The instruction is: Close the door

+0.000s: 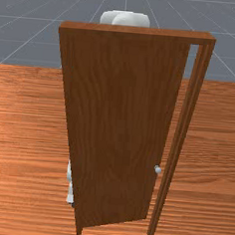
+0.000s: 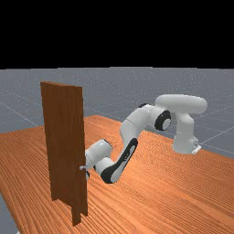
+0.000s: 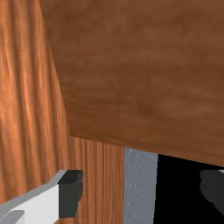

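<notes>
Within the upright wooden frame (image 1: 141, 31), the door (image 1: 119, 119) stands ajar, its knob-side edge swung inward towards the arm (image 2: 132, 125). Wide apart, the jaws of the gripper (image 3: 142, 190) hold nothing. The panel is flat, rigid and dark brown, with grain running lengthwise; the knob (image 1: 158, 169) is small, rounded, pale and probably slippery. Expect a stiff panel that pivots as one piece, of moderate resistance. No grasp should be required: apply steady pressure to the arm-side face, near the knob edge, for best leverage. Contact near the opposite, presumably hinged, edge would demand more force. Fingertips may skid along the smooth face if the push is oblique.
</notes>
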Controlling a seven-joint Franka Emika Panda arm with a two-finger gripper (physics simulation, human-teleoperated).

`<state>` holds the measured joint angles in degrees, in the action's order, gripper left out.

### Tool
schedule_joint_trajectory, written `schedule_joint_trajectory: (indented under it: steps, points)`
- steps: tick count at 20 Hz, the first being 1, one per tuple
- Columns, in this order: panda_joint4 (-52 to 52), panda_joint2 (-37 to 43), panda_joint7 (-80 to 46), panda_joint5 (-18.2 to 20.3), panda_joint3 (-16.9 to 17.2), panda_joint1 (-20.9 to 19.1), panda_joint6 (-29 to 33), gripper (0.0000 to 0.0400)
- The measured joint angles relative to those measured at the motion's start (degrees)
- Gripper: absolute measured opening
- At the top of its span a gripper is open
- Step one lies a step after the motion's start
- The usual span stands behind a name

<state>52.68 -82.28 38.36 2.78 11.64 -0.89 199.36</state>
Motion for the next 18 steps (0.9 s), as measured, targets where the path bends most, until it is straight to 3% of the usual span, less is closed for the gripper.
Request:
schedule_joint_trajectory:
  steps: [3,4,5,6,7,8,9,10,11,13,14,15,18]
  points:
    - [0.0,0.0,0.0,0.0,0.0,0.0,0.0,0.0399]
    - [3.27,1.53,-1.62,6.0,6.14,4.82,-4.93,0.04]
    - [2.29,0.66,-0.17,3.37,2.57,2.48,-0.31,0.04]
    - [0.31,0.8,1.7,-3.93,-5.38,-2.44,-3.36,0.0397]
    - [2.29,2.82,6.83,-1.77,-6.86,-2.76,-7.31,0.04]
    - [4.11,3.64,7.0,1.97,-1.53,0.43,-8.2,0.04]
    - [5.18,2.96,-0.03,5.29,7.58,5.71,-9.11,0.04]
    - [6.67,-0.41,-12.3,14.02,22.93,15.08,-9.81,0.0395]
    - [9.03,-3.29,-17.32,23.26,32.47,21.81,-11.74,0.04]
    - [11.57,-9.44,-25.58,34.93,46.3,32.01,-19.05,0.0391]
    - [11.8,-9.53,-26.48,34.84,46.79,32.68,-19.72,0.0384]
    - [14.0,-5.54,-24.77,28.23,40.99,30.39,-15.64,0.0397]
    - [14.75,-3.36,-22.67,24.36,37.48,29.96,-13.32,0.0387]
